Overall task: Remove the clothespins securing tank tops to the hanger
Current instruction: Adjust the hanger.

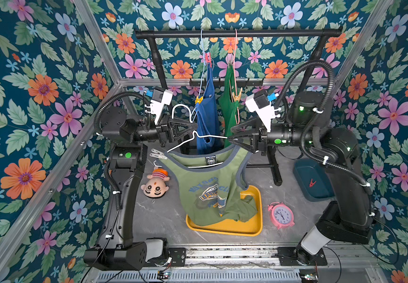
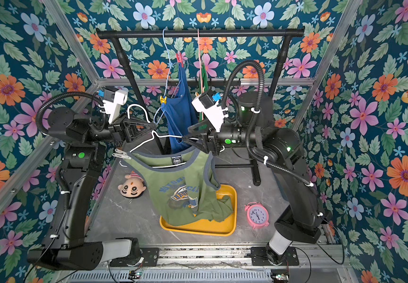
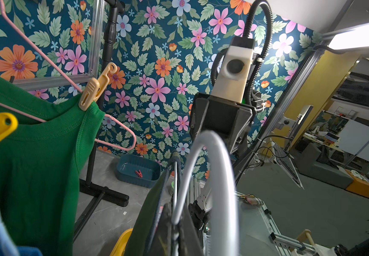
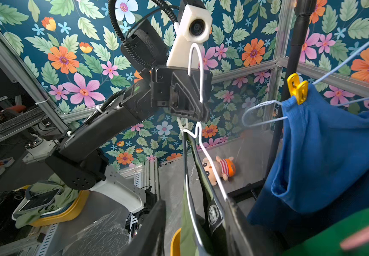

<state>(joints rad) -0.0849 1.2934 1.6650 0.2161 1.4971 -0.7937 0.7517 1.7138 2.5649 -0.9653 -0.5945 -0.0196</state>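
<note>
My left gripper [image 1: 195,126] [image 3: 175,232] is shut on the neck of a white hanger [image 1: 210,136]. An olive tank top [image 1: 205,186] hangs from it, with a pale clothespin [image 1: 157,153] at its left end. My right gripper [image 1: 229,134] [image 4: 195,226] is open around the hanger's right end and the olive shoulder. On the rack hang a blue tank top [image 1: 207,115] with a yellow clothespin [image 1: 198,100] and a red clothespin [image 1: 207,58], and a green tank top [image 1: 228,105] with a tan clothespin [image 1: 237,95].
The olive top's hem lies in a yellow tray [image 1: 254,227]. A dark blue bin [image 1: 303,176] at the right holds one red clothespin [image 1: 312,182]. A plush doll [image 1: 155,183] and a pink alarm clock [image 1: 281,215] sit on the floor. The black rack [image 1: 237,33] stands behind.
</note>
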